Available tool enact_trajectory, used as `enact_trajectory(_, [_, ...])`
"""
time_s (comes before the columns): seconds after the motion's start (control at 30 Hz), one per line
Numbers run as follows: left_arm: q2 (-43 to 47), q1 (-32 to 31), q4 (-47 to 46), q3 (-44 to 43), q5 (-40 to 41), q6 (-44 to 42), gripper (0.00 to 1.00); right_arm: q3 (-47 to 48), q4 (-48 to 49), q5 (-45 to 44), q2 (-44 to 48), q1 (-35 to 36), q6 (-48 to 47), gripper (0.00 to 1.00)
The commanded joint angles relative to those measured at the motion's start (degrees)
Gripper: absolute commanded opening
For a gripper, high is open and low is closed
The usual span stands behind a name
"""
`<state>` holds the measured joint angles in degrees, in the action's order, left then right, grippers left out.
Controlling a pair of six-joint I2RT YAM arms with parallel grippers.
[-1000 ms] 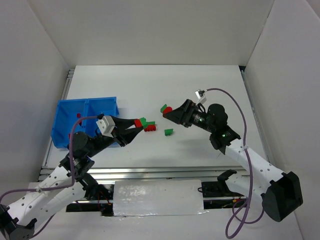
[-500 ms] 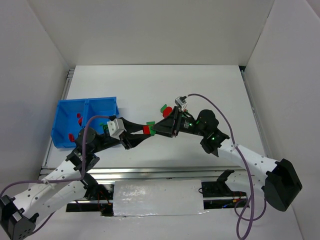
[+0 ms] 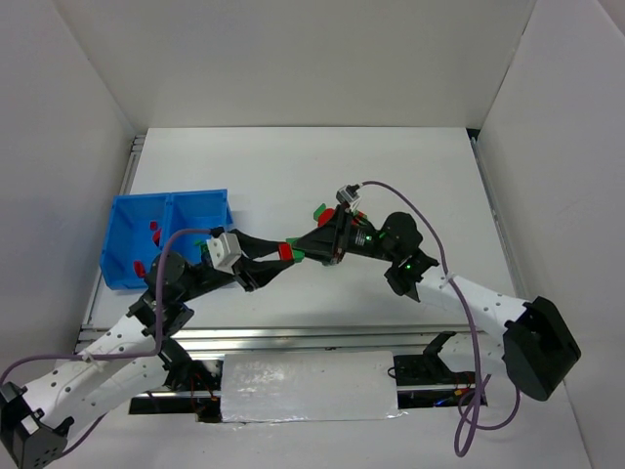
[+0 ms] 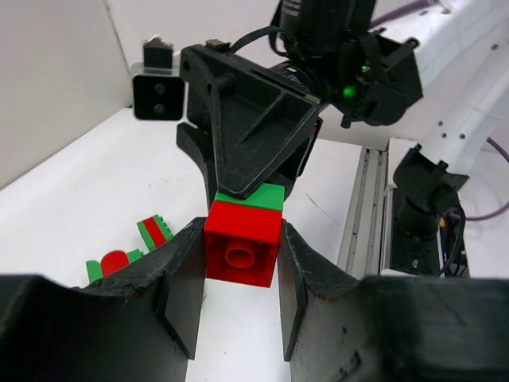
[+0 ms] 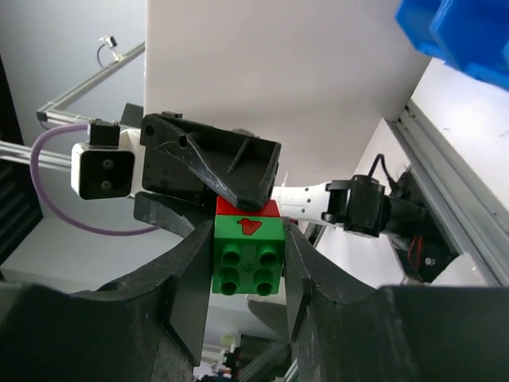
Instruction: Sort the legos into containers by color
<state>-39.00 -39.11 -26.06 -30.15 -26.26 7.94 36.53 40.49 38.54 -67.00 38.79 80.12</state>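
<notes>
Mid-table, to the right of the blue bin, the left gripper (image 4: 242, 267) is clamped narrowly on the red half (image 4: 242, 243) of a joined brick (image 3: 289, 249). Its fingers (image 4: 184, 274) press the two side faces. The brick's long axis runs from one gripper to the other, roughly left to right across the table. The hollow underside of the red half faces the left wrist. The green half (image 5: 246, 253) shows four studs to the right wrist. The right gripper (image 5: 246, 267) meets it head-on, and its fingers (image 5: 193, 270) lie against both sides of the green half, so each arm holds one colour.

The bin (image 3: 174, 207) stands at the table's left, holding a few red pieces in its compartments. Farther out, loose legos (image 3: 319, 208) lie on the table just beyond the right gripper.

One second earlier the grippers were apart. The left one carried the brick nearer the bin, and the right one stood wide open beside the loose pieces. Since then both have converged, and the right jaws have closed on the green half.
</notes>
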Motion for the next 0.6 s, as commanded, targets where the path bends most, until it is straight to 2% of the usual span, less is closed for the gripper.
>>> enact_trajectory(0.0, [0.25, 0.35, 2.03, -2.71, 14.45, 1.19, 0.0, -0.84, 3.37, 3.82, 2.75, -3.09, -1.09, 0.0])
enact_trajectory(0.03, [-0.19, 0.35, 4.33, -5.07, 20.4, 1.98, 0.0, -1.46, 2.24, 3.91, 3.36, -6.06, -1.97, 0.0])
enact_trajectory(0.2, [0.15, 0.44, 11.99, -8.43, 35.63, 6.54, 0.0, -1.65, -9.52, 2.76, 6.01, -13.2, -12.24, 0.0])
enact_trajectory(0.27, [0.33, 0.96, 16.64, -10.18, 51.24, 9.87, 0.0, -0.5, -13.75, 1.1, 6.18, -15.05, -15.67, 0.0])
enact_trajectory(0.33, [-2.12, 2.63, 29.96, -15.7, 65.04, 19.79, 0.0, 0.73, -21.66, -1.88, 6.88, -15.23, -21.47, 0.0])
enact_trajectory(0.37, [-3.7, 6.55, 36.98, -18.16, 76.16, 25.05, 0.01, 1.69, -23.77, -3.9, 7.06, -15.14, -23.23, 0.0])
enact_trajectory(0.4, [-7.71, 9.9, 44.27, -23.41, 78.79, 35.72, 0.05, 1.79, -25.1, -4.0, 7.24, -15.14, -24.82, 0.0])
enact_trajectory(0.43, [-9.67, 18.63, 53.57, -25.29, 75.86, 38.78, 0.05, 1.53, -25.2, -4.0, 7.67, -15.06, -25.09, 0.0])
enact_trajectory(0.5, [-13.28, 27.29, 53.76, -25.58, 67.79, 40.13, 0.0, 1.52, -25.28, -3.92, 8.11, -15.06, -25.97, 0.0])
enact_trajectory(0.57, [-16.26, 36.51, 49.9, -24.08, 60.57, 41.26, 0.0, 1.87, -26.51, -4.0, 8.73, -14.97, -27.2, 0.0])
